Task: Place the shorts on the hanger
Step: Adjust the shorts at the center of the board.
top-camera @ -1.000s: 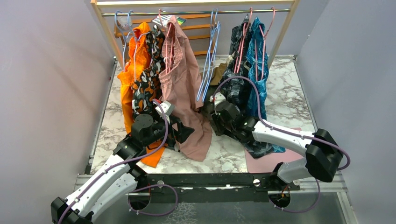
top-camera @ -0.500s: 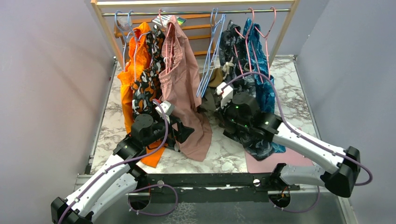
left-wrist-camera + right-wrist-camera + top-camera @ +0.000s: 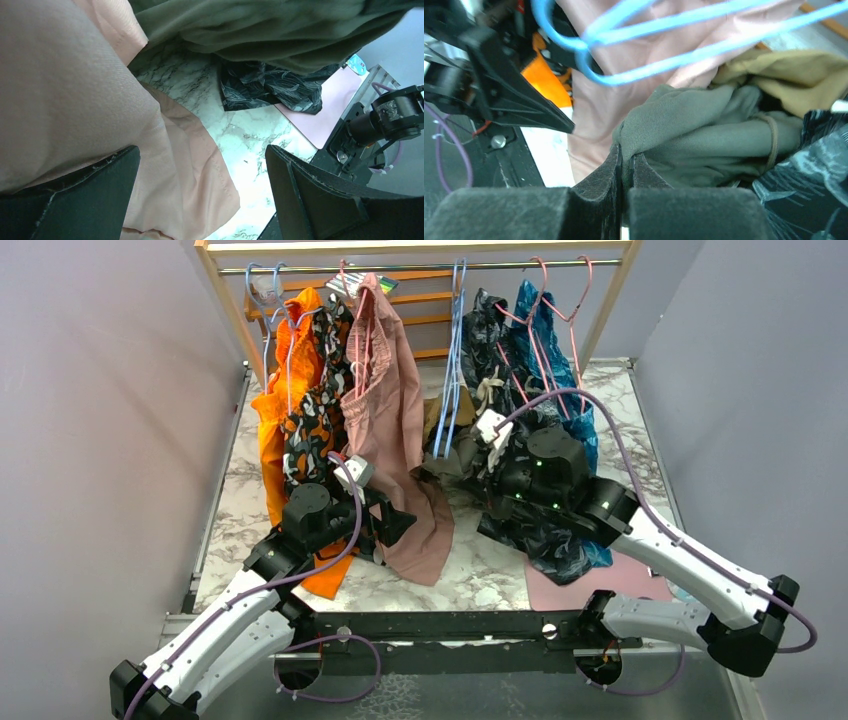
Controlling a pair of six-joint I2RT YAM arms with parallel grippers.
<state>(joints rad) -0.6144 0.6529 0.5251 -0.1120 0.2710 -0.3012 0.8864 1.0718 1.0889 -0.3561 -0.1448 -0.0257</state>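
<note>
shorts (image 3: 694,125) are found bunched just under the light-blue hanger (image 3: 456,340), between the dusty-pink shorts (image 3: 75,100) and the grey leaf-print shorts (image 3: 814,190). a fold at the edge of the olive cloth is pinched between the pressed-together fingers of the right gripper (image 3: 625,155). the left gripper (image 3: 200,190) is held spread wide and empty, just beside the pink cloth. the fabric is judged light, limp and not slippery, so sagging and bunching are expected. the waistband near the drawstring (image 3: 772,140) is judged the better hold for draping over the hanger.
</note>
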